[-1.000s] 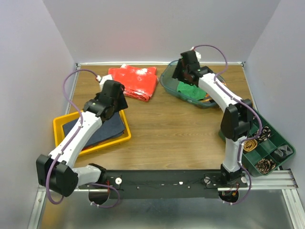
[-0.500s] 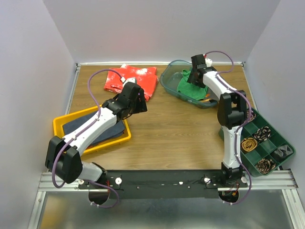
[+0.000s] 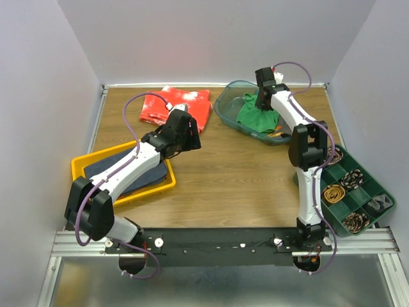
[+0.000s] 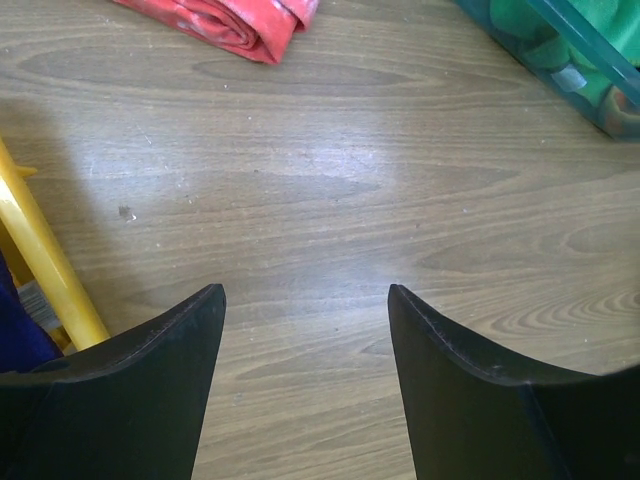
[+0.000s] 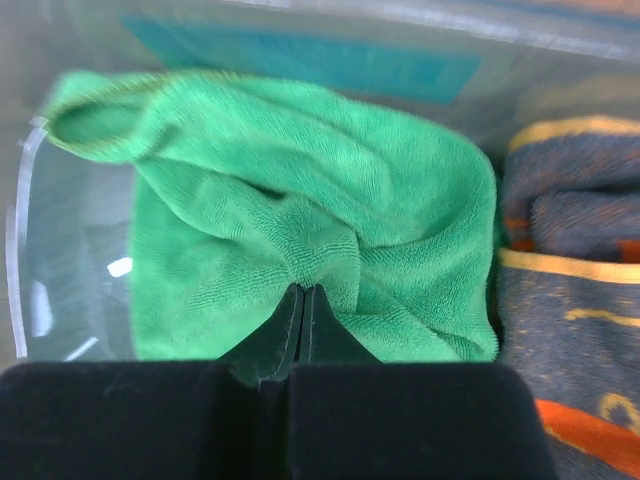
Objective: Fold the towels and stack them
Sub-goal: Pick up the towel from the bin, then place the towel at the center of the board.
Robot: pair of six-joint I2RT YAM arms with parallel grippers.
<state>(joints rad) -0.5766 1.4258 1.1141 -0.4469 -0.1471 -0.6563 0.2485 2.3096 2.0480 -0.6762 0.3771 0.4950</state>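
Note:
A bright green towel (image 5: pixel 300 210) lies bunched in the clear bin (image 3: pixel 230 112) at the back right. My right gripper (image 5: pixel 303 290) is shut on a pinched fold of it, the tips pressed together in the cloth. Beside it lies a dark grey towel with orange markings (image 5: pixel 575 300). The green towel (image 3: pixel 255 116) also shows from above under the right gripper (image 3: pixel 262 96). A dark navy towel (image 3: pixel 128 171) lies flat in the yellow tray (image 3: pixel 121 199). My left gripper (image 4: pixel 305 300) hangs open over bare wood near the table's middle, holding nothing.
A red speckled cloth (image 3: pixel 182 105) lies at the back, also seen as the red cloth (image 4: pixel 230 20) ahead of the left gripper. A green compartment tray (image 3: pixel 367 185) with small items stands at the right. The yellow tray's rim (image 4: pixel 40 260) is close to the left finger.
The right gripper has shut on the green towel inside the bin. The left arm swung from over the yellow tray toward the table's middle.

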